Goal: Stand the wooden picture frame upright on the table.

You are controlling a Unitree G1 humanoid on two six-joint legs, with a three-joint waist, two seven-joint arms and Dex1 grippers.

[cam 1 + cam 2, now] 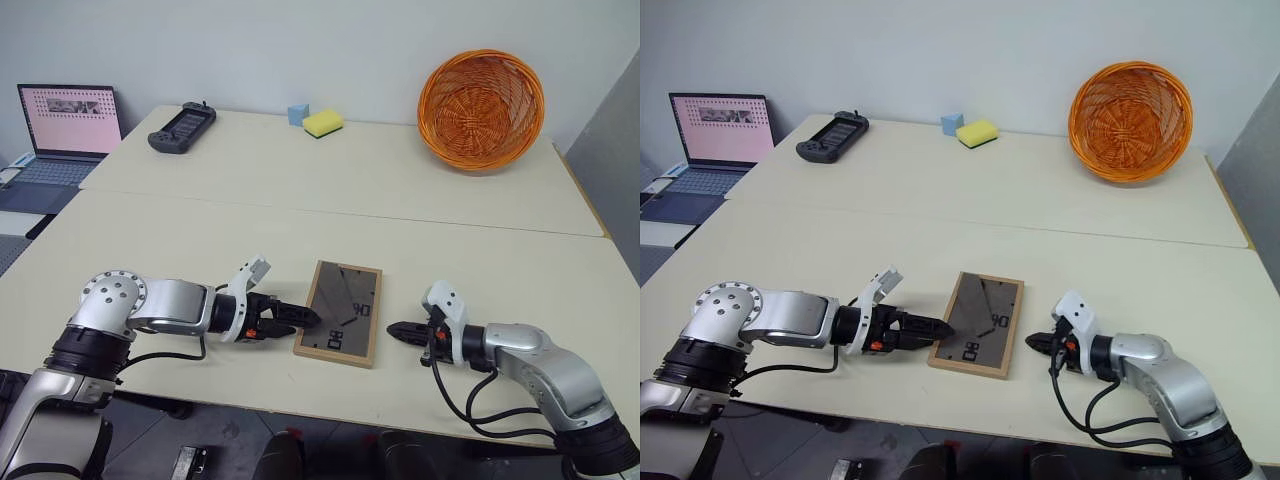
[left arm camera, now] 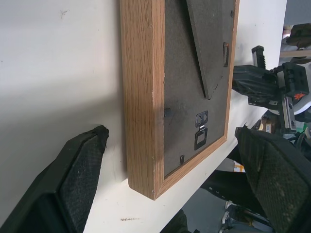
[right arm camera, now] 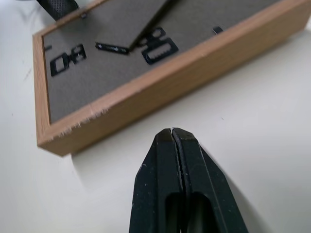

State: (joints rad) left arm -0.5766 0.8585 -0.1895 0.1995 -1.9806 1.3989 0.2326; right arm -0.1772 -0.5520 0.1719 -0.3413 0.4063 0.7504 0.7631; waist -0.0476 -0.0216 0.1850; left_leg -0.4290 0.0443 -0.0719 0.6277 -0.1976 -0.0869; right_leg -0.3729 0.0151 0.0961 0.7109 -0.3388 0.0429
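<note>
Near the front edge of the table (image 1: 200, 240) the wooden picture frame (image 1: 340, 312) lies flat, back up. The left claw (image 1: 300, 318) sits wide open just off its nine o'clock edge; the right claw (image 1: 393, 328) sits pinched shut a little off its three o'clock edge. Bare tabletop runs out toward twelve o'clock, until the basket (image 1: 481, 110), sponge (image 1: 323, 122) and controller (image 1: 182, 127) at the far side.
</note>
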